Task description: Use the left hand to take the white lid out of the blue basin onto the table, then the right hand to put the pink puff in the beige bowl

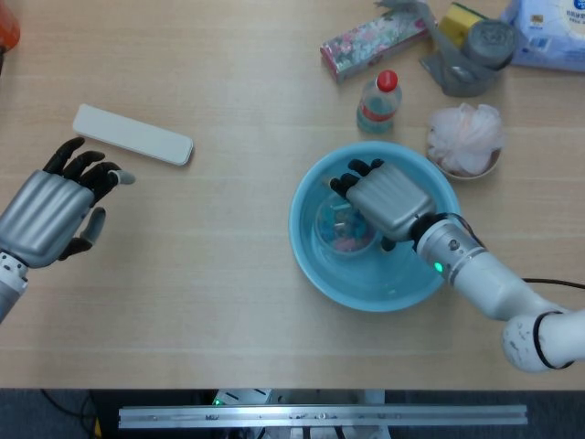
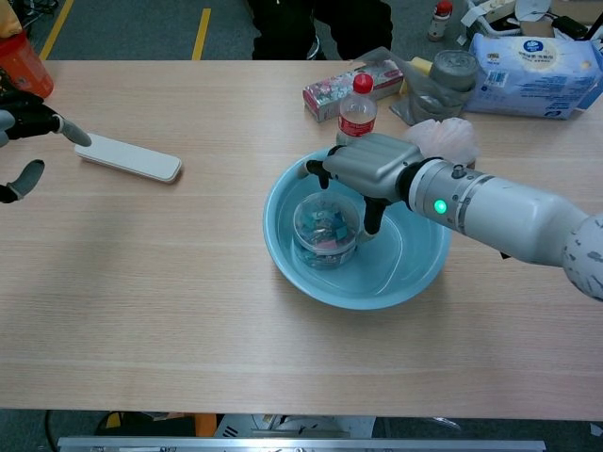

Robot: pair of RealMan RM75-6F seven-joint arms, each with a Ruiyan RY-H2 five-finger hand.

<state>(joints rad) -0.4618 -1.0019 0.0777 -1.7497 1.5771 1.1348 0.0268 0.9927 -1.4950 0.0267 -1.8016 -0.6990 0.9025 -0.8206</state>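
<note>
Right hand [image 1: 384, 199] over part of blue basin [image 1: 315, 265] above clear tub [image 1: 340, 230], bottle [image 1: 378, 102] just behind rim, bare table [image 1: 210, 265] between basin and left hand [image 1: 50, 212].

The pale wood desk [image 1: 228, 274] carries a blue basin [image 1: 315, 265] — the right hand [image 1: 384, 199] is over it. Beyond that hand stand a red-capped bottle [image 1: 379, 101] and a floral box [image 1: 373, 41]; to its right is a beige bowl [image 1: 466, 167]. A white flat lid [image 1: 132, 134] lies just beyond the left hand [image 1: 50, 215] — apart from it.
</note>
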